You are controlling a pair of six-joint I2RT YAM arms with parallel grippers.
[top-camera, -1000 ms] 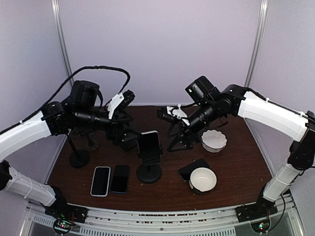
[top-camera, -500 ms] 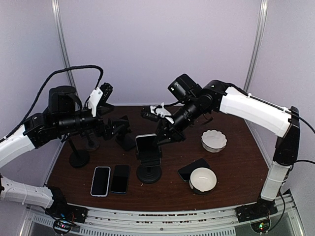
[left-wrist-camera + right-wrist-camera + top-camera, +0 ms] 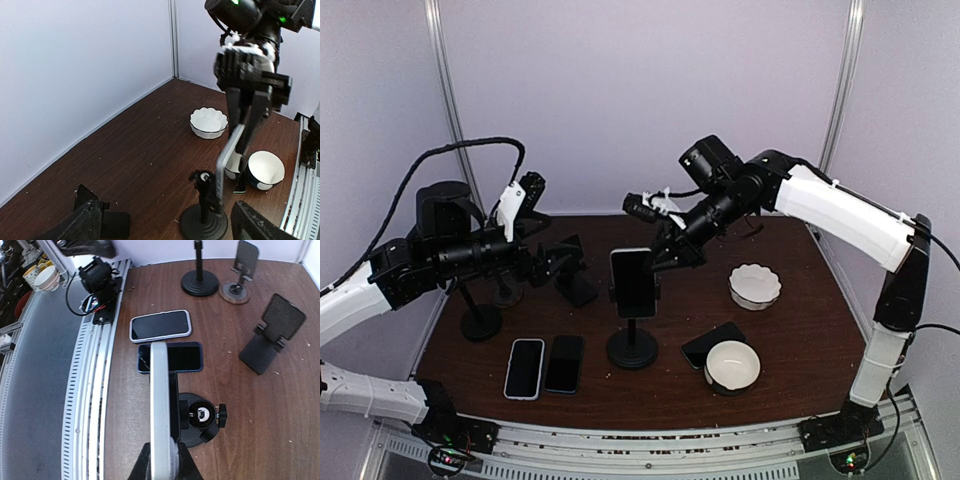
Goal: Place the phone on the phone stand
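Now your right gripper pinches the top edge of the phone, which stands long-axis vertical right below it against the phone stand; your left gripper hangs open, farther away.

The phone in the right gripper: black screen, pale silver edge. Below the gripper, a black phone stand on a dark brown wood-grain table; to its right, a white scalloped bowl
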